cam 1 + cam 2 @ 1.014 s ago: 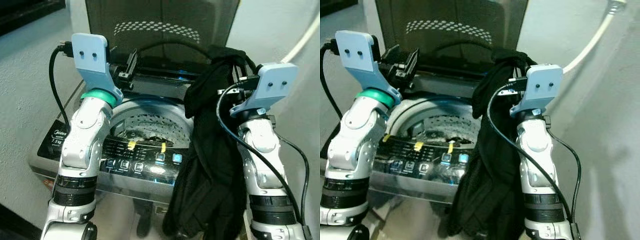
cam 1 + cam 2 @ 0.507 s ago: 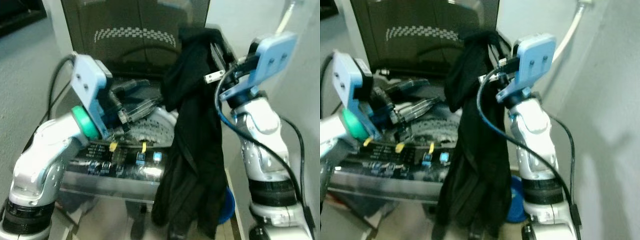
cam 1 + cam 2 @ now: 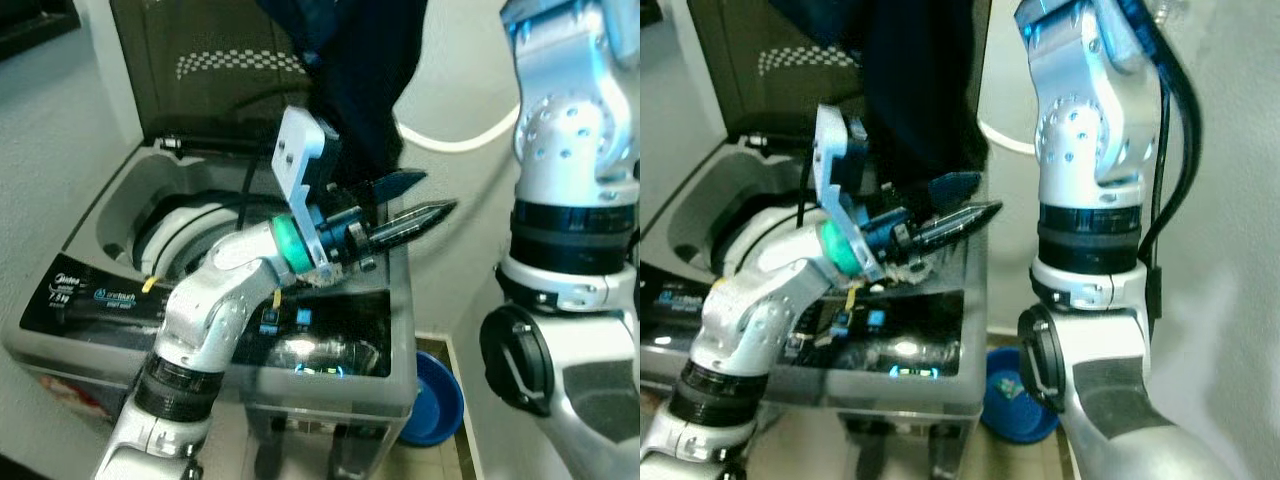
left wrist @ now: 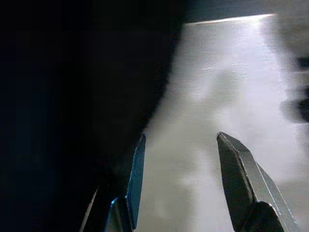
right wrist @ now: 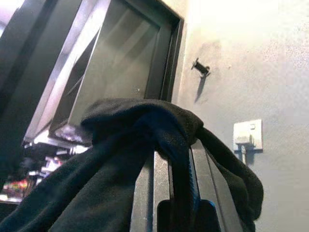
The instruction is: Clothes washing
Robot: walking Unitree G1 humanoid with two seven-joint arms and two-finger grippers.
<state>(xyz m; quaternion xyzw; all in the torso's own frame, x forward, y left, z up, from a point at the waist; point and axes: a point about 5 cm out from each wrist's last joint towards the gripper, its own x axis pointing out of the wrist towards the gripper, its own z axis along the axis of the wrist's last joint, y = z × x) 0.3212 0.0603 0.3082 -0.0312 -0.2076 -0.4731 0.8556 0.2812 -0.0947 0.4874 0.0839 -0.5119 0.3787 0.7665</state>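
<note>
A black garment (image 3: pixel 352 70) hangs from high up, in front of the washer's raised lid (image 3: pixel 215 75). My right gripper (image 5: pixel 173 162) is shut on it, and the cloth drapes over both fingers. The right arm (image 3: pixel 570 150) is raised at the right. My left gripper (image 3: pixel 432 193) reaches across the top-load washing machine (image 3: pixel 110 215) toward the garment's lower edge. Its fingers are open, with one finger (image 4: pixel 134 183) close beside the dark cloth and nothing between them. The drum opening (image 3: pixel 200 215) lies below and to the left of the garment.
A lit control panel (image 3: pixel 300 340) runs along the washer's front. A blue basin (image 3: pixel 438 402) sits on the floor by the washer's right side. A white hose (image 3: pixel 450 140) curves along the wall behind, which stands close on the right.
The right arm has lifted the garment much higher. The left arm has swung from over the drum across to the right, toward the cloth, fingers open. The camera has shifted.
</note>
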